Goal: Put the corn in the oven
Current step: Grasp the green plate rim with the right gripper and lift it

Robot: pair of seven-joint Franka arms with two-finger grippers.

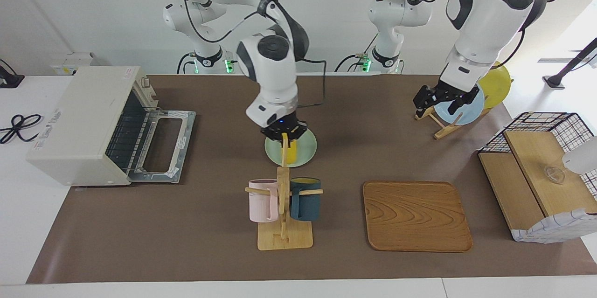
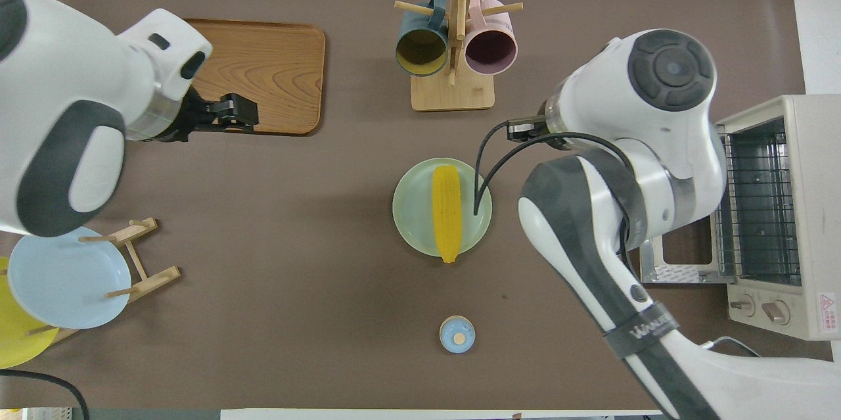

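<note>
While the bright yellow, tapered plastic corn cob (image 2: 447, 213) lies lengthwise on a round pale green plate (image 2: 407, 216) in the middle of the brown table mat, its narrow tip overhangs the rim on the robots' side. Nothing grips it. The right gripper (image 1: 283, 134) hangs well above that plate's edge on the mug-rack side; whether it is spread or closed I cannot tell. The left gripper (image 1: 440, 100) is raised toward the left arm's end of the table, above the robot-side edge of the wooden tray, with fingers (image 1: 422, 97) spread wide and holding nothing. The boxy cream-white toaster oven (image 1: 79, 121) stands at the right arm's end, well apart from the corn, its glass door (image 1: 163, 144) dropped flat and its wire rack bare.
</note>
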